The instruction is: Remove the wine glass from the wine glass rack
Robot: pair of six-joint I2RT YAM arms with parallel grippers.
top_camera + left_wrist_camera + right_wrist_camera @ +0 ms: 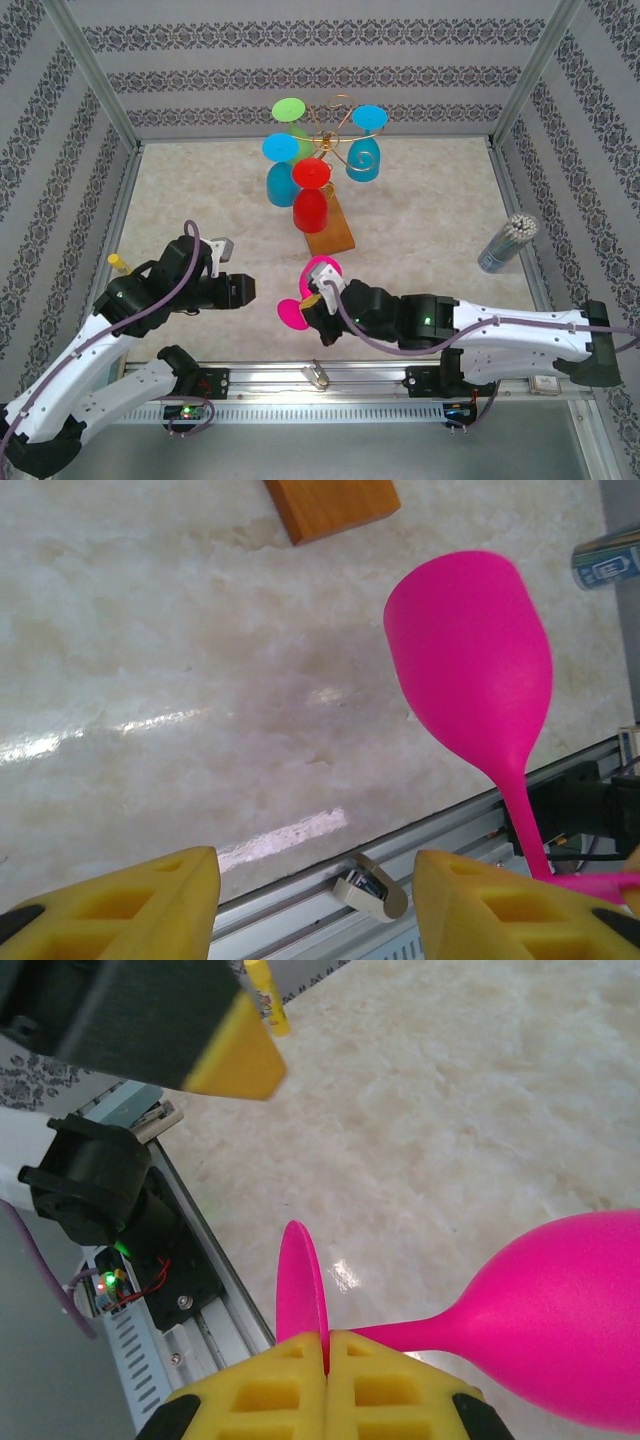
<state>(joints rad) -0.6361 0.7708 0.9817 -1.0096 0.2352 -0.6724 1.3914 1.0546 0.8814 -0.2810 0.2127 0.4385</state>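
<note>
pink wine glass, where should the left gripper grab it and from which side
Probably the pink wine glass by its bare stem just under the bowl, from the left gripper side: the right gripper is shut by the foot, and the bowl looks wide.

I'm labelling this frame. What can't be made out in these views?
- Right wrist view: the mouth of the pink wine glass, cut off by the right edge; the foot's gripped part, hidden inside the right gripper.
- Left wrist view: most of the wine glass rack, cut off by the top edge.
- Top view: the rack's lower wire, behind the red glass; the yellow item by the left arm, too small to identify.
</note>
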